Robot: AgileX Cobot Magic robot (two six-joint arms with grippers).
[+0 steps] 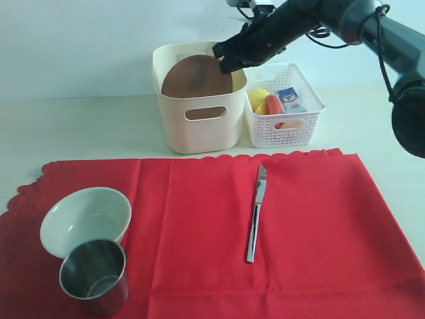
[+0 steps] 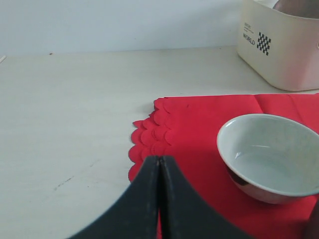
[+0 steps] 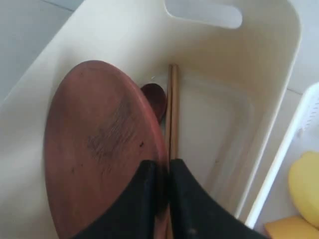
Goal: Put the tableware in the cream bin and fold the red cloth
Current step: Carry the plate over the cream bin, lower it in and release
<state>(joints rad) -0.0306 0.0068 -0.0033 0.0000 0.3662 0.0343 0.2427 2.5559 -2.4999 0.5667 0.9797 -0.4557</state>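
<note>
Right gripper (image 1: 224,61): jaws clamped on the rim of the round brown plate (image 1: 196,78), which stands tilted on edge inside the tall cream-yellow plastic bin (image 1: 199,129) at the back of the table. Inside the same bin, as seen from the right wrist, a pair of wooden chopsticks (image 3: 173,114) and a dark wooden spoon (image 3: 155,98) lie beside the plate. Left gripper (image 2: 159,160): jaws pressed together, holding nothing, above the scalloped corner of the large bright red cloth (image 1: 319,232). The cloth lies spread flat, unfolded. On it: a pale grey-white bowl (image 1: 86,214) towards the left end, a steel cup (image 1: 93,274) just in front of the bowl, a silver knife (image 1: 256,212) near the middle. A white lattice basket (image 1: 282,136) holding food stands just beside the bin
</note>
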